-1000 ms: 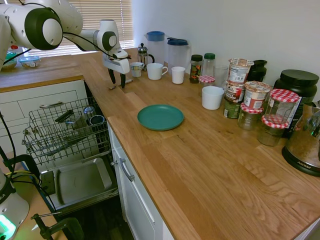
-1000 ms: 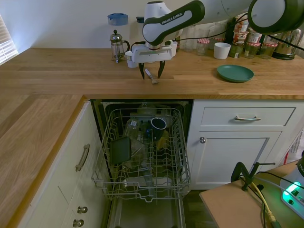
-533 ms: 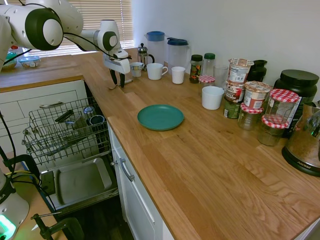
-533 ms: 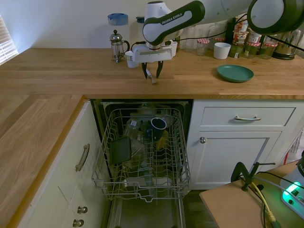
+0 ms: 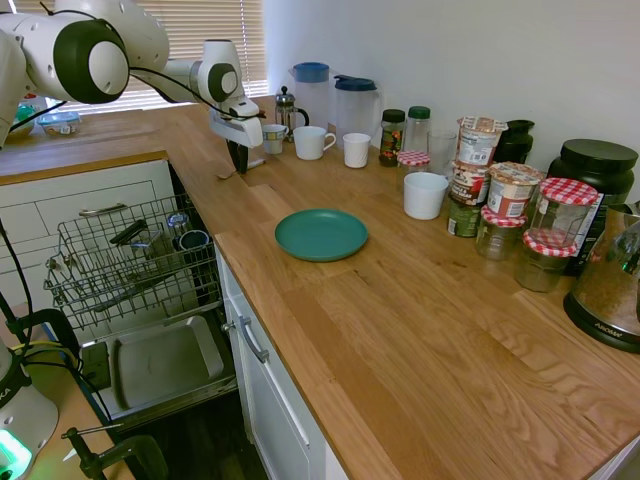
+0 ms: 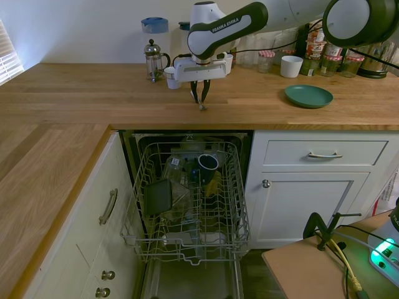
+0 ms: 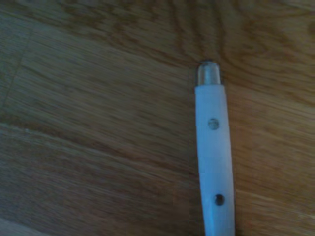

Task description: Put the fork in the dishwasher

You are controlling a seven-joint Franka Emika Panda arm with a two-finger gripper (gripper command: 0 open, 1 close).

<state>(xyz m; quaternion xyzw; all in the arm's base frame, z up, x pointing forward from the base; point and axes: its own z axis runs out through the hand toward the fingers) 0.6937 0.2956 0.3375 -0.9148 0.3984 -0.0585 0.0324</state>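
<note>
White-handled and slim, the fork [image 7: 212,162] lay on the wooden worktop [image 5: 400,330] just in front of the french press [image 6: 153,60], its pale handle running lengthwise through the wrist view with two small rivets and a metal cap at its end. Around it stood the claw [image 6: 200,98], lowered to the wood; a second earlier its fingers had been spread wide on either side of the fork, half a second earlier they were partly drawn in, and now they were pinched together over it, with the greyish metal end poking out just below the tips in the second exterior view. That closing meant the grasp was probably made, though the fork had not yet left the worktop, so whether it would hold was not shown. Beyond the french press, further along the worktop, sat a white mug [image 5: 311,142], a small white cup [image 5: 356,150] and a teal plate [image 5: 321,234], all well apart from the claw. Below the worktop edge, on the near side from the french press, the dishwasher [image 6: 190,205] stood open with its grey wire rack pulled out, already carrying a few cups and a dark item. Lifting and carrying down to that rack was what remained.
</note>
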